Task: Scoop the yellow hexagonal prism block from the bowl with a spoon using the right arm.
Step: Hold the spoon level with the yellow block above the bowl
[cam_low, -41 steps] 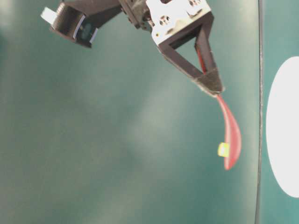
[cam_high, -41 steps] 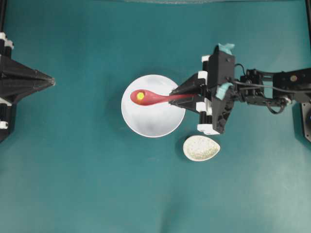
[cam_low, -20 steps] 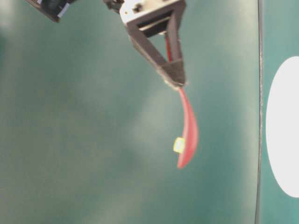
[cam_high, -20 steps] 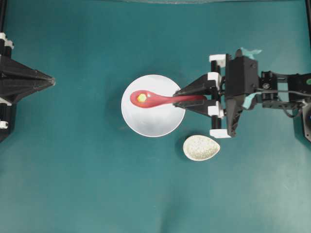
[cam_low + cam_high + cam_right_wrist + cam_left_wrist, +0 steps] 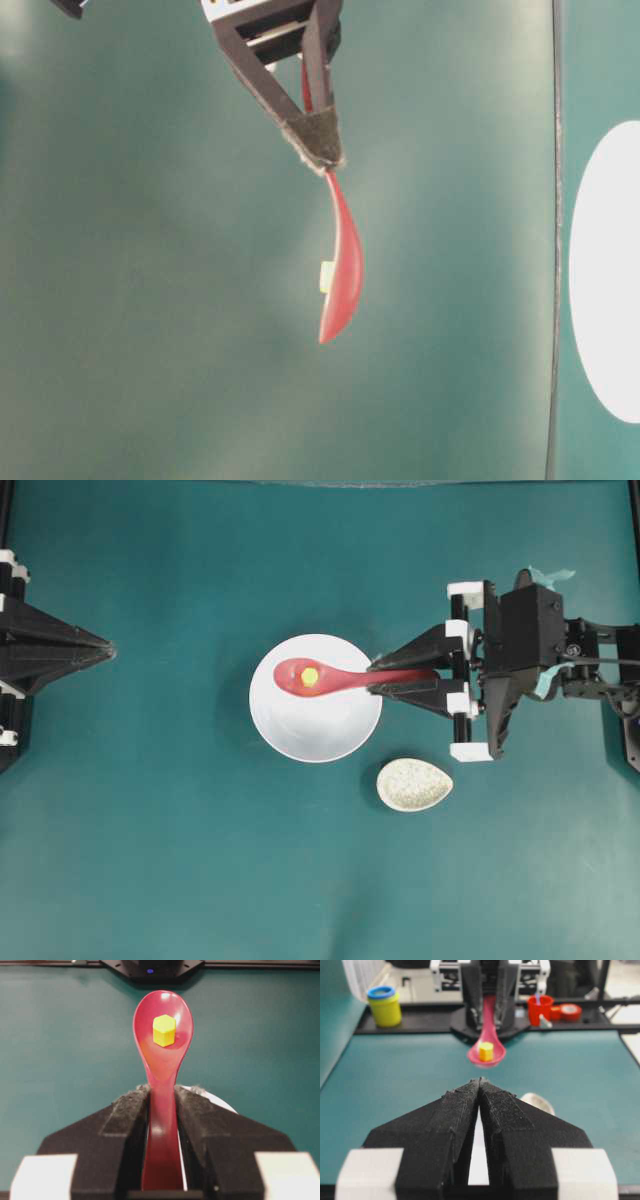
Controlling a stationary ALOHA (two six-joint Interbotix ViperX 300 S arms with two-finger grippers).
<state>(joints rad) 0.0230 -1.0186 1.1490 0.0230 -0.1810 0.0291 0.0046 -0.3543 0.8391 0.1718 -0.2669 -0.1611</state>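
Note:
The pink-red spoon (image 5: 345, 678) is clamped by its handle in my right gripper (image 5: 372, 675), which is shut on it. Its scoop hangs over the white bowl (image 5: 312, 732). The yellow hexagonal prism block (image 5: 310, 677) sits in the scoop. From the right wrist, the block (image 5: 164, 1030) rests mid-scoop on the spoon (image 5: 162, 1060), with the gripper (image 5: 162, 1091) pinching the handle. At table level the spoon (image 5: 343, 265) and block (image 5: 327, 277) hang well apart from the bowl (image 5: 605, 280). My left gripper (image 5: 108, 652) stays shut and empty at the far left.
A small speckled egg-shaped rest (image 5: 414, 785) lies just right of the bowl's near side. In the left wrist view a yellow cup (image 5: 385, 1006), a red cup (image 5: 540, 1009) and a tape roll (image 5: 567, 1011) stand beyond the far table edge.
My right gripper has drawn back to the right, carrying the spoon and block. At table level the spoon now hangs farther from the bowl. The left arm has not moved.

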